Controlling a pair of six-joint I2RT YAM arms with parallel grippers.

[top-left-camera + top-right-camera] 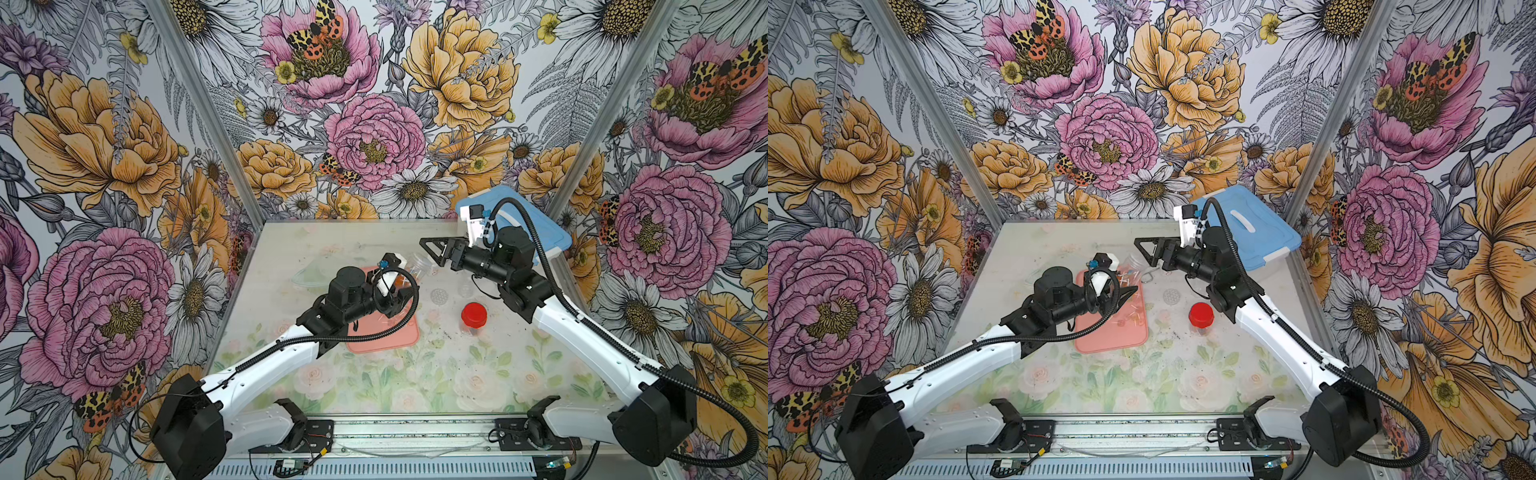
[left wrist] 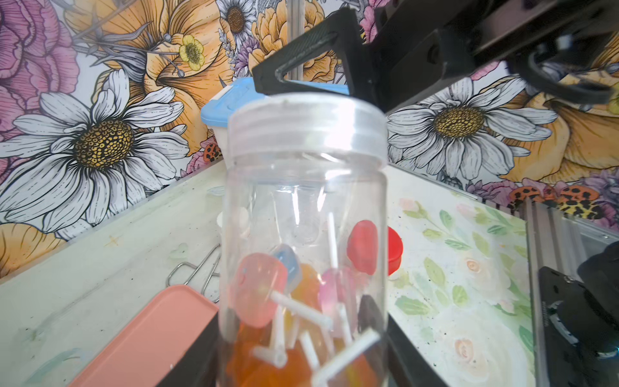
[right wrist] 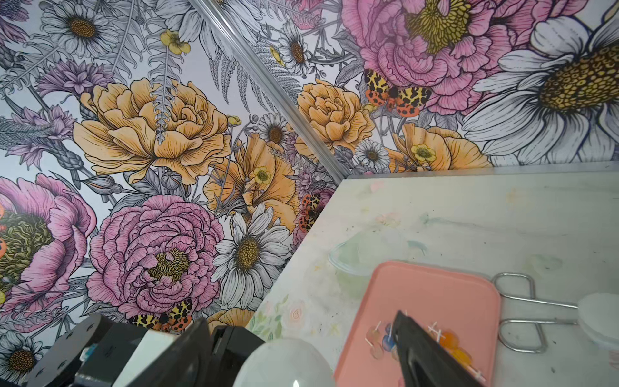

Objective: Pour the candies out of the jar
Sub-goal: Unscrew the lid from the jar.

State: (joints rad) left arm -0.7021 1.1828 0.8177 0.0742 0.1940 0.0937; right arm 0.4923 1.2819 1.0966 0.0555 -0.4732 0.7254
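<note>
My left gripper (image 2: 301, 368) is shut on the base of the clear jar (image 2: 304, 207), which hangs over the far end of the pink tray (image 1: 386, 336). The candies (image 2: 268, 295) inside are pink, orange, blue and red heads on white sticks, piled at the gripped end. The jar's translucent threaded top (image 2: 308, 127) points away from the wrist. My right gripper (image 1: 430, 251) hovers just past that top, open, its fingers (image 2: 301, 67) apart from the jar. Several more candies (image 3: 385, 338) lie loose on the tray (image 3: 435, 295).
A red-lidded jar (image 1: 473, 316) stands right of the tray. A blue-lidded box (image 1: 1246, 232) fills the back right corner. A bent metal wire tool (image 3: 522, 311) and a clear plastic piece (image 3: 355, 254) lie beyond the tray. A round mesh disc (image 1: 439, 296) rests on the table.
</note>
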